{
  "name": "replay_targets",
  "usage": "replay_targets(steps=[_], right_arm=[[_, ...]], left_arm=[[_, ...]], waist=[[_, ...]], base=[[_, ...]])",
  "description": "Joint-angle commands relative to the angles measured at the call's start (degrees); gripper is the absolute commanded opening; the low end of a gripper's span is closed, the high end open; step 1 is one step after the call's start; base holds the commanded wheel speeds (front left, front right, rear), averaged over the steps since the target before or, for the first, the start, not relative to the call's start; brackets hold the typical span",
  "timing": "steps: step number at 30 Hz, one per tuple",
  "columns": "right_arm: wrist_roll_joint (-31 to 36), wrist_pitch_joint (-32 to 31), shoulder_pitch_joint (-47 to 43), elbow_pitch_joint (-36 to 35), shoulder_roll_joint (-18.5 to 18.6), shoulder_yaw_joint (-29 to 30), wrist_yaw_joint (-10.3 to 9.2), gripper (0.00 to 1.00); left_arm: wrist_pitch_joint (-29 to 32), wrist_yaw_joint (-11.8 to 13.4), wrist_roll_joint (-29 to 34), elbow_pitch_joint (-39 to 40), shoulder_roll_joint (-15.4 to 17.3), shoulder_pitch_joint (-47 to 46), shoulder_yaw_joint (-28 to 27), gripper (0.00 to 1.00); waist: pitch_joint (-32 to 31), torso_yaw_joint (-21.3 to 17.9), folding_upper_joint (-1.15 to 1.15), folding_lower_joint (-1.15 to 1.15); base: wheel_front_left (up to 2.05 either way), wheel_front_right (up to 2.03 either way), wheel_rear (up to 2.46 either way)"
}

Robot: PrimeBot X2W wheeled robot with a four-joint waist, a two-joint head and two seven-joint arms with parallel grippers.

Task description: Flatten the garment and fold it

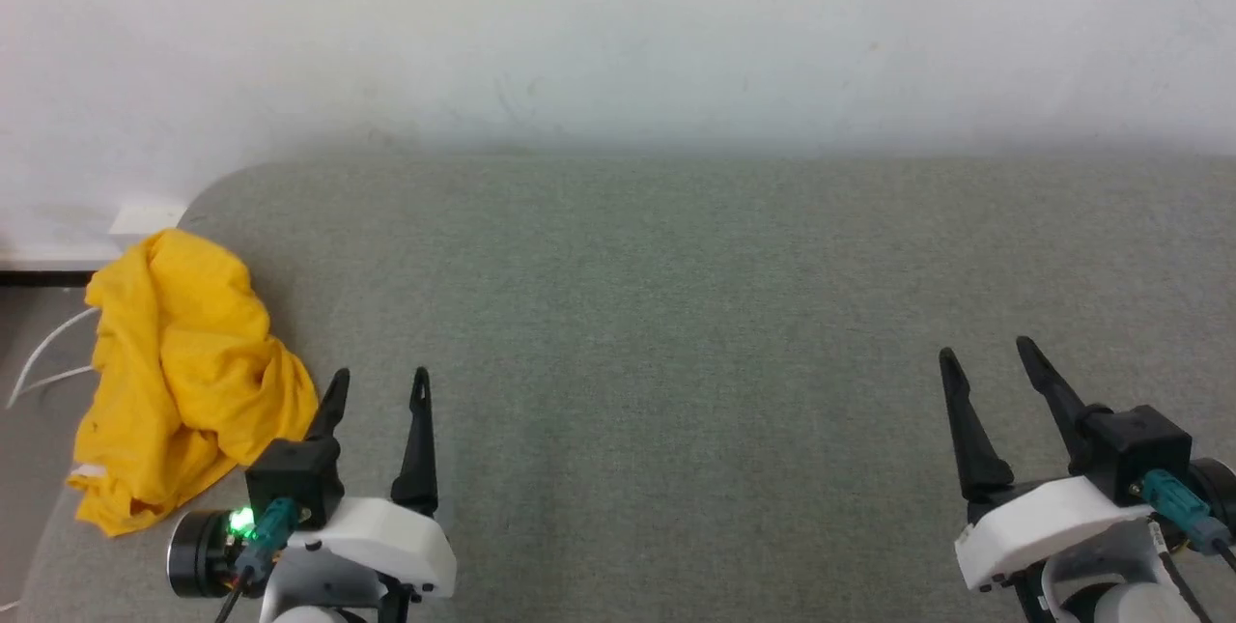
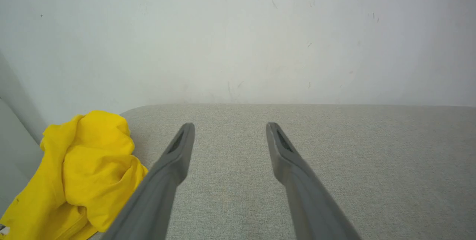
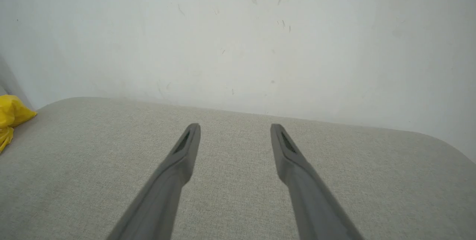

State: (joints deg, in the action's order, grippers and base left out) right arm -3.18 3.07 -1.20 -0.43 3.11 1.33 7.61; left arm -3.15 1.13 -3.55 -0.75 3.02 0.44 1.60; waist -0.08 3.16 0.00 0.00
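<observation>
The garment (image 1: 179, 372) is a bright yellow T-shirt, crumpled in a heap at the left edge of the grey cloth-covered surface (image 1: 676, 314). Its print is hidden in the folds. My left gripper (image 1: 379, 383) hovers open just to the right of the heap, nothing between its fingers. In the left wrist view the garment (image 2: 81, 169) lies to the left of the open left gripper (image 2: 228, 126). My right gripper (image 1: 985, 357) stands open at the lower right, far from the cloth. In the right wrist view the right gripper (image 3: 234, 126) is spread wide and the garment (image 3: 11, 117) peeks in at the left edge.
A white wall (image 1: 618, 34) runs along the far side of the surface. The surface's rounded left corner (image 1: 208, 198) drops off beside the garment, with white cables (image 1: 43, 357) below it. Bare grey cloth stretches between the two grippers.
</observation>
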Motion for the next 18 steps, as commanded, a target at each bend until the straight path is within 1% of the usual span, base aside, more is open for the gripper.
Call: replay_targets(steps=[1,18], right_arm=[[-0.6,0.4,-0.2,-0.4,-0.1,0.1,-0.03,1.00],[-0.3,1.8,-0.6,-1.8,-0.1,-1.1,-0.05,1.00]], left_arm=[[-0.6,0.3,-0.5,0.0,0.0,-1.2,0.0,1.00],[-2.6,0.9,-2.5,-0.4,-0.1,-0.4,-0.4,1.00]], waist=[[0.1,1.0,0.00,0.00],[-0.2,8.9,0.00,0.00]], base=[[0.00,0.00,0.00],[0.00,0.00,0.00]])
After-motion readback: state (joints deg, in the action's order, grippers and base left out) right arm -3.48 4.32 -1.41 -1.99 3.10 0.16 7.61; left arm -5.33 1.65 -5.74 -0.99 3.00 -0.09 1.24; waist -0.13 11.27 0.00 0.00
